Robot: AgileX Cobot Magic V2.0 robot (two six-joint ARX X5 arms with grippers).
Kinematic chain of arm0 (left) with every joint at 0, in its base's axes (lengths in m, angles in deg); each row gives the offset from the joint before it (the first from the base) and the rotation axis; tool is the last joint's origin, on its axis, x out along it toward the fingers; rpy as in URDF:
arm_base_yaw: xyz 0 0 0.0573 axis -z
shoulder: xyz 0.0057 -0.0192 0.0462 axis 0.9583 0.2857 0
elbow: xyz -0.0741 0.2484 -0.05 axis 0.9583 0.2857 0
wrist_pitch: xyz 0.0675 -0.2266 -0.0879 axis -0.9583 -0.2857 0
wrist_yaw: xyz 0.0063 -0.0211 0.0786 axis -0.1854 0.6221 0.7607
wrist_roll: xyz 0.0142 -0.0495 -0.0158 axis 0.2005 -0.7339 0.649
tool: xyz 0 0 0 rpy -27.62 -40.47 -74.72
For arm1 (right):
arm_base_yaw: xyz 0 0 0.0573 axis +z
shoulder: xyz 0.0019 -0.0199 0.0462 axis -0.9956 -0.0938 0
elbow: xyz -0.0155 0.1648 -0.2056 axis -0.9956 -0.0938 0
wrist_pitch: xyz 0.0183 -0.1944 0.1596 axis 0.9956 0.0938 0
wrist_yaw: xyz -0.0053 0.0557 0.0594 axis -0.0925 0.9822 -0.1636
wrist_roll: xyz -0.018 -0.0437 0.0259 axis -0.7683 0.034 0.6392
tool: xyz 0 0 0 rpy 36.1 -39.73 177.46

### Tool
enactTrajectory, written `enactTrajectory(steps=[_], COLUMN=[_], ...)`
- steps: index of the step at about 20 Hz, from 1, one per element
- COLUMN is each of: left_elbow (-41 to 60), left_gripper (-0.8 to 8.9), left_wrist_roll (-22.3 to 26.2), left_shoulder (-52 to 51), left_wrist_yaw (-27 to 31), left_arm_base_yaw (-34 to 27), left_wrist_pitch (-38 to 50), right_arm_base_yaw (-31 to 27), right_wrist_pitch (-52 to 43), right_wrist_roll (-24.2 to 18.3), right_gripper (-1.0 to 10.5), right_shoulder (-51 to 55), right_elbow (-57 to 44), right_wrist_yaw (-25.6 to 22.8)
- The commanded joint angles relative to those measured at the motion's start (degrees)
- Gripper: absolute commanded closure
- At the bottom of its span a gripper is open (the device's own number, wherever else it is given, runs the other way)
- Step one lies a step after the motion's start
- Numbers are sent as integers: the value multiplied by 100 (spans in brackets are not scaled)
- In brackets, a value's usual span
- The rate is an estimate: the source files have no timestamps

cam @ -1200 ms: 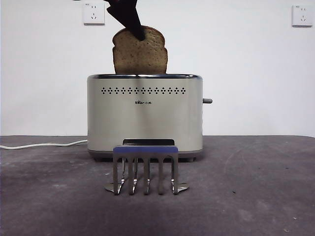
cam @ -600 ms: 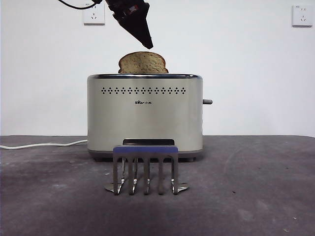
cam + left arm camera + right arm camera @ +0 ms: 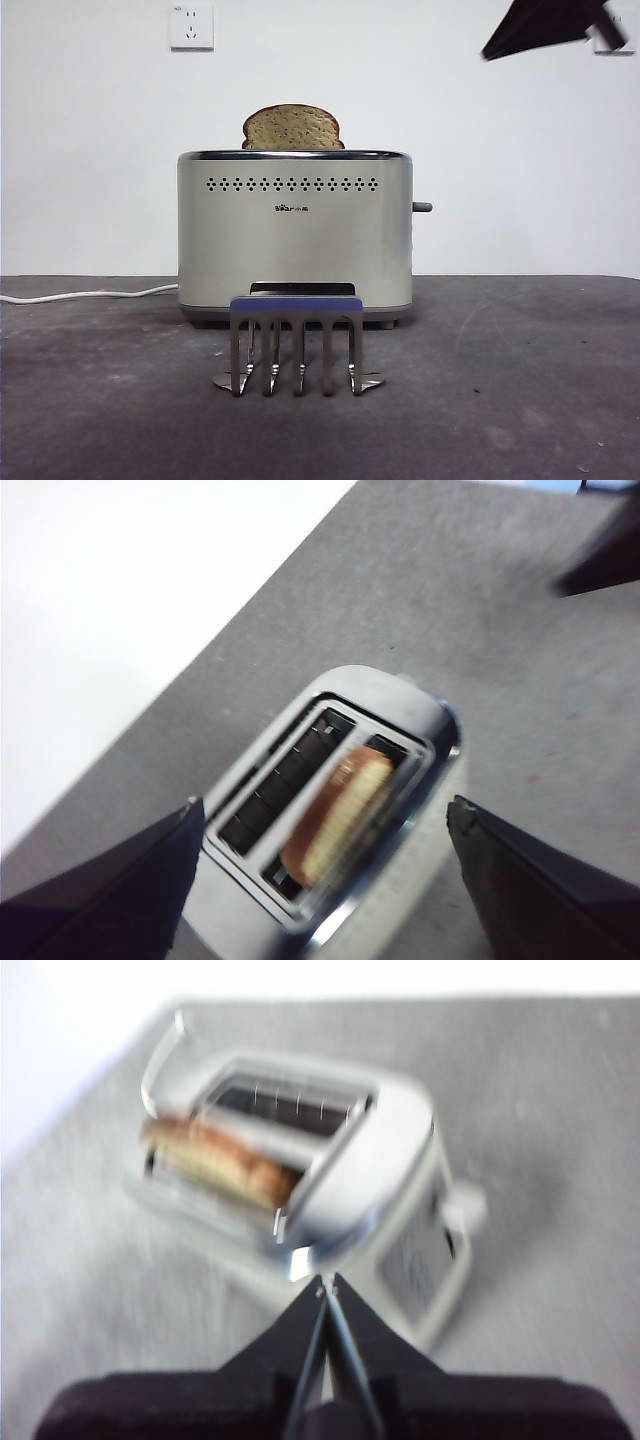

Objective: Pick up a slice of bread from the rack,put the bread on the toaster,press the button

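Note:
The slice of bread [image 3: 292, 127] stands in the near slot of the cream toaster [image 3: 294, 240], with only its rounded top showing. The left wrist view shows the bread [image 3: 340, 815] in the slot below my left gripper [image 3: 325, 805], which is open, empty and well above the toaster [image 3: 400, 695]. My right gripper [image 3: 327, 1282] is shut and empty, high above the toaster [image 3: 380, 1190] on its button side. It shows as a black tip at the top right of the front view [image 3: 490, 52]. The button [image 3: 422, 207] sticks out of the toaster's right side. The rack [image 3: 296, 340] stands empty in front.
A white cable [image 3: 90, 295] runs along the table to the left of the toaster. Wall sockets [image 3: 191, 27] sit on the white wall behind. The grey table [image 3: 520, 380] stretches out to the right of the rack.
The gripper let go of the bread, which dropped deeper into the slot, then rose out of the front view. A black gripper tip has come in at the top right.

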State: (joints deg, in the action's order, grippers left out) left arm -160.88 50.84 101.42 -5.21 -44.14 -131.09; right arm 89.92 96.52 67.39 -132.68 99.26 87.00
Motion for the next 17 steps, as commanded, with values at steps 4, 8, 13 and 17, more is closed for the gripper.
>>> enactTrajectory(steps=[4,8,13,17], left_elbow=[26,26,26,26], left_gripper=[405,405,405,405], left_wrist_roll=[-780,-935,-946,-951], left_shoulder=[-713,-970,-1005,-1003], left_wrist_yaw=[-417,-800,-927,-922], left_arm_base_yaw=[2,2,2,2], left_wrist_pitch=[-673,-837,-962,-1027], right_arm_base_yaw=[15,52,52,79], right_wrist_pitch=[-1862,-2505,-2688,-2828], right_wrist_roll=[1631,1937,1996,1985], right_gripper=[959,959,959,959], right_shoulder=[-1222,-1937,-2494,-2699], right_elbow=[9,11,166,195], right_wrist_yaw=[476,466,461,417])
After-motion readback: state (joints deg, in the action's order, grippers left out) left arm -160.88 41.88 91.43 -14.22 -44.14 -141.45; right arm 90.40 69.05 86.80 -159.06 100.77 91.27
